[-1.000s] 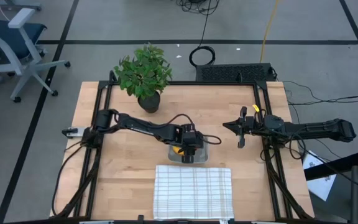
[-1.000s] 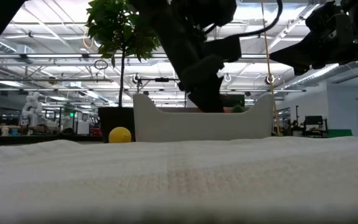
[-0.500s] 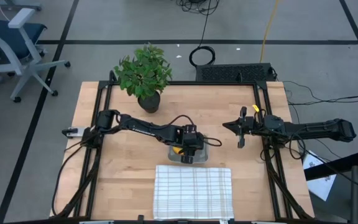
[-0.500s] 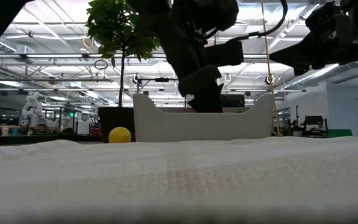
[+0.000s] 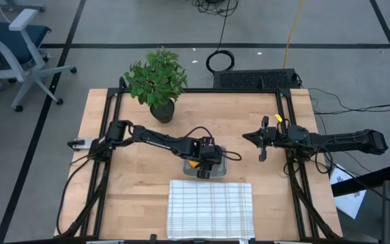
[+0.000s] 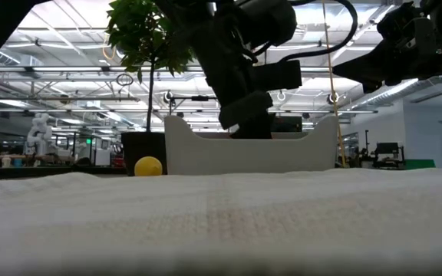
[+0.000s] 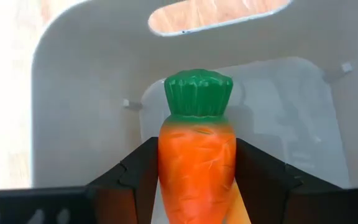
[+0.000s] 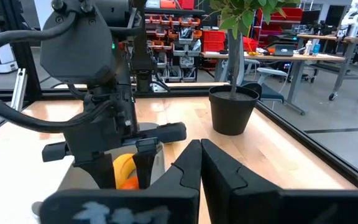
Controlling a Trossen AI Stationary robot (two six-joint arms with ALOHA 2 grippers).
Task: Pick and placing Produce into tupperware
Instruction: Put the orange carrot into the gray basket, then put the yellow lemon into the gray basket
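My left gripper (image 5: 207, 165) reaches down into the tupperware (image 5: 221, 167), a pale grey rectangular box with rounded corners, and is shut on the orange carrot (image 7: 196, 168). The carrot's green top (image 7: 197, 93) points toward the box's right end. The yellow banana (image 5: 193, 163) lies in the box beside the gripper and also shows in the right wrist view (image 8: 123, 167). The lemon (image 6: 148, 165) rests on the table left of the box in the low view. My right gripper (image 5: 261, 144) waits shut near the table's right edge. My left gripper pinches the carrot by its orange body (image 7: 166, 168) between the two fingers (image 7: 138, 180), one on each side. The fingers come from above, pointing down into the tupperware, and the carrot lies across them with its green top to the right. I cannot tell whether the top touches the box floor.
A white checked cloth (image 5: 210, 209) lies spread at the table's near edge, just in front of the tupperware. A potted plant (image 5: 156, 81) stands at the far left of the table. Bare wood lies between the box and my right gripper.
My left gripper has sunk a little deeper into the tupperware with the carrot. The carrot's orange and green, which showed above the box's wall in the low view, is now hidden behind it.
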